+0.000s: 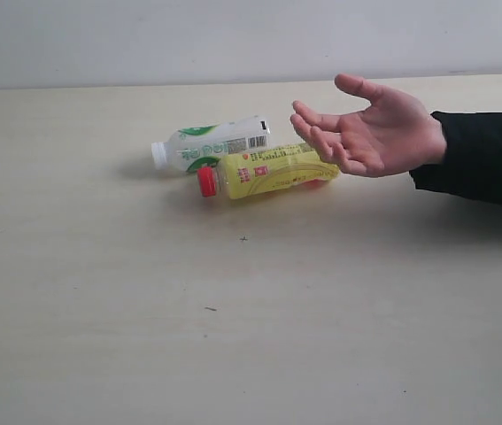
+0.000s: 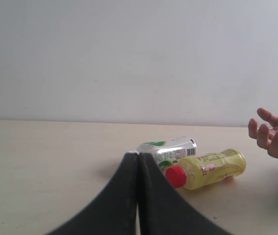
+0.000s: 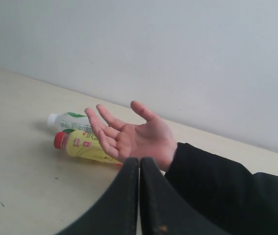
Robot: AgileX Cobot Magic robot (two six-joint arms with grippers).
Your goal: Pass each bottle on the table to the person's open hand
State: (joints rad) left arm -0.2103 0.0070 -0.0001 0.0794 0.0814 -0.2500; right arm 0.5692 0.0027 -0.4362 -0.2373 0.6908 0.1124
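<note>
Two bottles lie on their sides on the pale table [image 1: 100, 292]. The white-and-green bottle [image 1: 211, 142] with a white cap is farther back; the yellow-labelled bottle [image 1: 273, 170] with a red cap rests against it in front. The person's open hand [image 1: 370, 133] hovers palm up just right of them, empty, on a black-sleeved arm [image 1: 485, 158]. Neither gripper shows in the exterior view. My left gripper [image 2: 138, 156] is shut and empty, with the white-and-green bottle [image 2: 170, 150] and yellow-labelled bottle [image 2: 210, 168] beyond it. My right gripper [image 3: 139, 162] is shut and empty, just short of the hand [image 3: 136, 137].
A pale wall [image 1: 233, 35] runs behind the table's far edge. A few tiny dark specks [image 1: 243, 238] mark the surface in front of the bottles.
</note>
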